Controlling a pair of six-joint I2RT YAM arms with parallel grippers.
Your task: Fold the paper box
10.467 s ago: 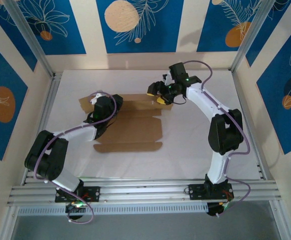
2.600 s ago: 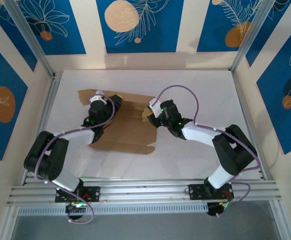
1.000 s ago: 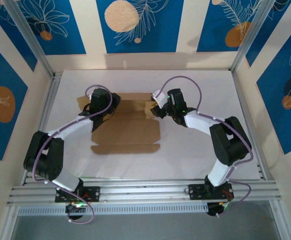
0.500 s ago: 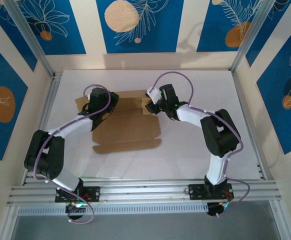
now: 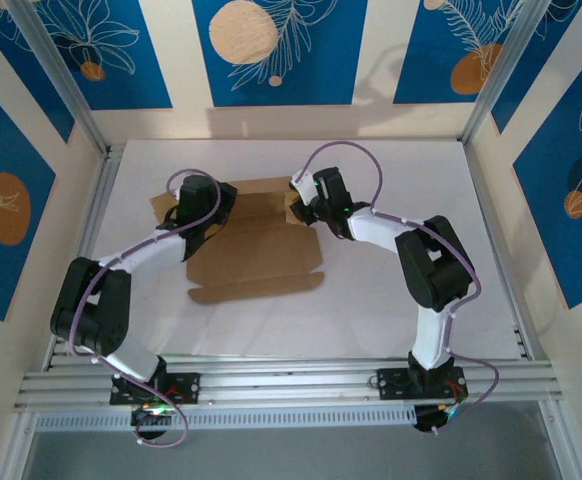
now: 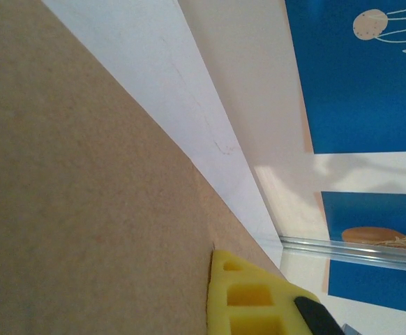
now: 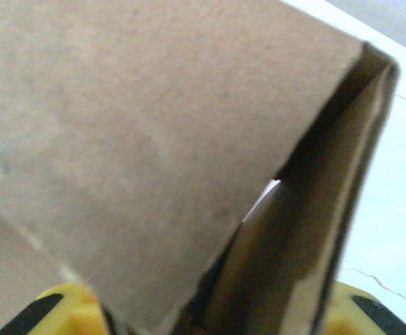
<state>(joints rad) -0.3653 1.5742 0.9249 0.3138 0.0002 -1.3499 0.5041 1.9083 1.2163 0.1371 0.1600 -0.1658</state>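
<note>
Box: your paper box (image 5: 256, 250) lies left of centre on the white table (image 5: 411, 190). It is still mostly an open flat sheet, not yet a closed container.
Raised part: the far right flap (image 7: 189, 139) stands up, bent over on itself.
Left pincer: the left gripper (image 5: 186, 212) is pressed together on the box's far left portion. One yellow finger (image 6: 248, 296) lies flat against the cardboard.
Right pincer: the right gripper (image 5: 299, 207) straddles the raised flap, a yellow finger (image 7: 70, 310) on either side. It is not yet pinching.
Edges: the box's left tab sits near the side rail (image 5: 96, 220).
Room: bare table lies right of the box and towards you.
</note>
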